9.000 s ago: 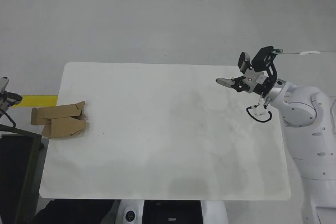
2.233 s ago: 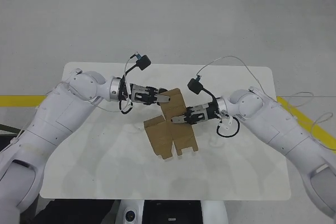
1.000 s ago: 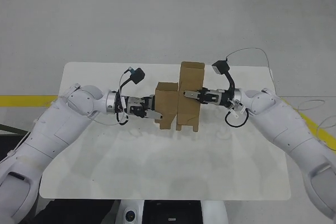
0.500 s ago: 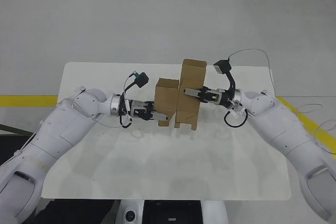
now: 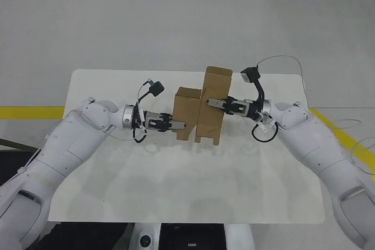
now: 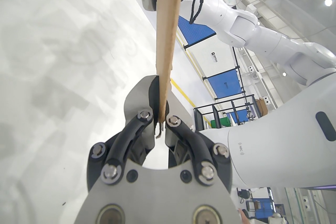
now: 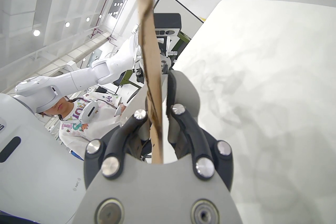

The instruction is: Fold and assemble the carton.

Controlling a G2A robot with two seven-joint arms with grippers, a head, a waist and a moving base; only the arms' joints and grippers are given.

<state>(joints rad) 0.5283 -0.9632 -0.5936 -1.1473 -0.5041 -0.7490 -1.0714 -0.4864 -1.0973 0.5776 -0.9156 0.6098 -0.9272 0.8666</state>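
The carton (image 5: pixel 203 115) is plain brown corrugated board, still flattened and unassembled. It hangs above the far middle of the bench (image 5: pixel 175 181) with its broad face turned upward. It has a shorter panel on the left and a taller one on the right, with notched flaps along the near edge. The left tool (image 5: pixel 178 125) pinches one side and the right tool (image 5: pixel 211 102) is opening around the other. From each wrist it shows as a thin edge (image 6: pixel 168 25) (image 7: pixel 151 57).

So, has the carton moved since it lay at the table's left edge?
Yes: the carton went rightward to the middle of the table, near its far edge.
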